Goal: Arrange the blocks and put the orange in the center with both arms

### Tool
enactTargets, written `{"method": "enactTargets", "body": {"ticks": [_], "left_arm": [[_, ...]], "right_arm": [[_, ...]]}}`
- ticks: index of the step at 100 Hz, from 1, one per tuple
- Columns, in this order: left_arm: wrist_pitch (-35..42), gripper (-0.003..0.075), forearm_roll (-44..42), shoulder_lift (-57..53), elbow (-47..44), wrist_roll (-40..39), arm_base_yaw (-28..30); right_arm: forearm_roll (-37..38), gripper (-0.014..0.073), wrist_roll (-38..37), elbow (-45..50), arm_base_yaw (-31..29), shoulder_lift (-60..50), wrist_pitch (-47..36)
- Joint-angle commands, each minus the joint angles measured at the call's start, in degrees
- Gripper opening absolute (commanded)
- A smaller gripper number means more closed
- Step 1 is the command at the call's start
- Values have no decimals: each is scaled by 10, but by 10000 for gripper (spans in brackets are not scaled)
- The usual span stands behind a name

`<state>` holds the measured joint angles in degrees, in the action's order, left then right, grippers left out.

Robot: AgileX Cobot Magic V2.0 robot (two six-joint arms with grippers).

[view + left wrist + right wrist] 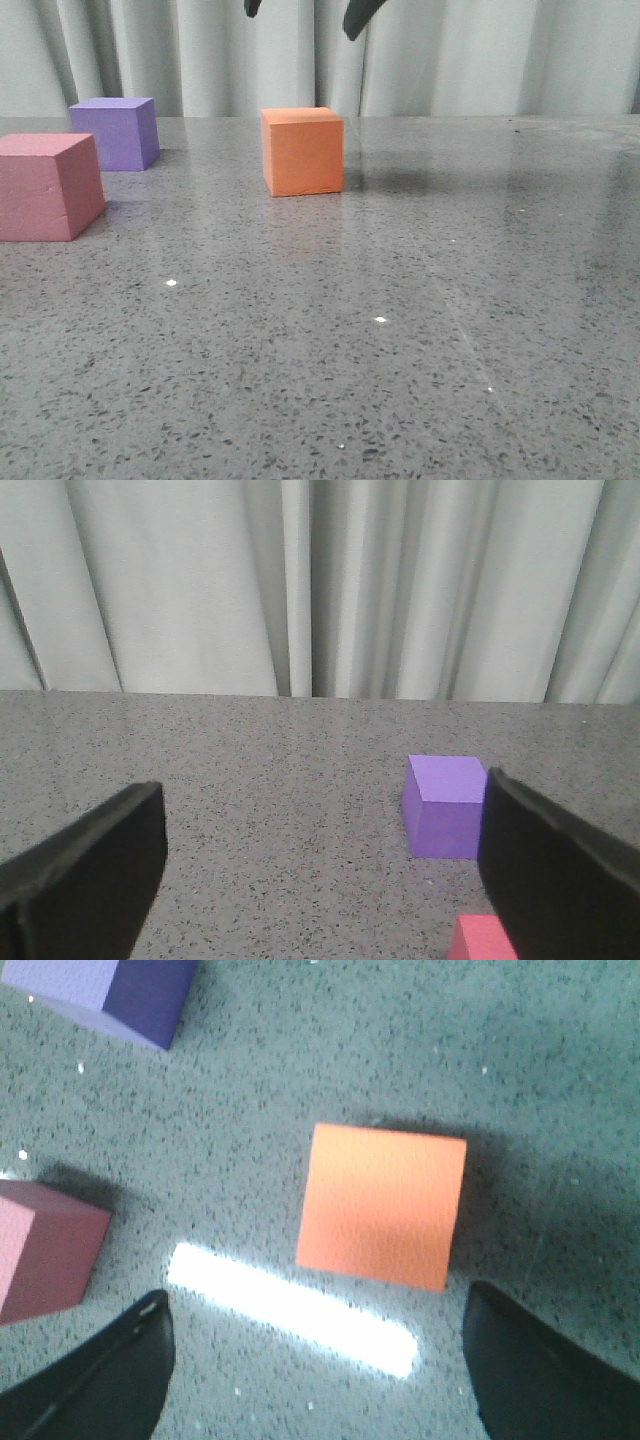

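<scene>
Front view: orange cube [303, 151] sits alone on the speckled grey surface [400, 330], mid-depth, a bit left of frame centre. Purple cube [116, 132] is further back on the left, pink cube [45, 186] nearer us at the left edge; the two are near each other, not touching, well apart from orange. Two dark fingertips [360, 15] show at the top edge above the orange, most likely the right tool; nothing held. Pleated pale curtain [480, 55] behind.

Our read: orange not yet gripped, pink and purple still bunched on one side, so arranging is barely started. We're at the approach to orange.

Left wrist view: left tool [320, 870] is spread wide, empty, low over the surface. Purple cube [445, 805] is ahead, beside one finger; a corner of pink [478, 940] just shows at the frame edge.

Right wrist view: right tool [320, 1360] looks straight down, fingers apart, empty. Orange [383, 1204] lies ahead of the gap, slightly rotated. Purple [110, 990] and pink [45, 1250] off to one side. Bright light streak [290, 1308] reflects off the surface.

Next: shift the right tool over orange, square to its faces, descend, close gently. All three cubes look matte, foam-like, sharp-edged; expect some squash. Surface is polished stone-look, so cubes may slide if nudged.
</scene>
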<state>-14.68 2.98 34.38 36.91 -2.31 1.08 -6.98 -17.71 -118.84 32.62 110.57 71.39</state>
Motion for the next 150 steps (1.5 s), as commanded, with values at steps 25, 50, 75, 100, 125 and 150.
{"method": "enactTargets", "body": {"ticks": [25, 50, 75, 100, 125, 150], "left_arm": [[44, 598, 2, 16, 50, -3, 1], [-50, 598, 4, 110, 167, 28, -12], [-105, 598, 30, 240, 288, 142, -95], [-237, 598, 154, 398, 457, 335, -158], [-408, 598, 283, 551, 630, 531, -162], [-526, 599, 288, 679, 749, 583, -180]], "right_arm": [[33, 590, 16, 218, 0, -184, -57], [33, 590, 16, 412, 0, -341, -163], [33, 590, 16, 513, 0, -455, -193], [32, 590, 16, 528, 0, -516, -191], [32, 590, 16, 528, 0, -531, -181], [32, 590, 16, 528, 0, -530, -195]]}}
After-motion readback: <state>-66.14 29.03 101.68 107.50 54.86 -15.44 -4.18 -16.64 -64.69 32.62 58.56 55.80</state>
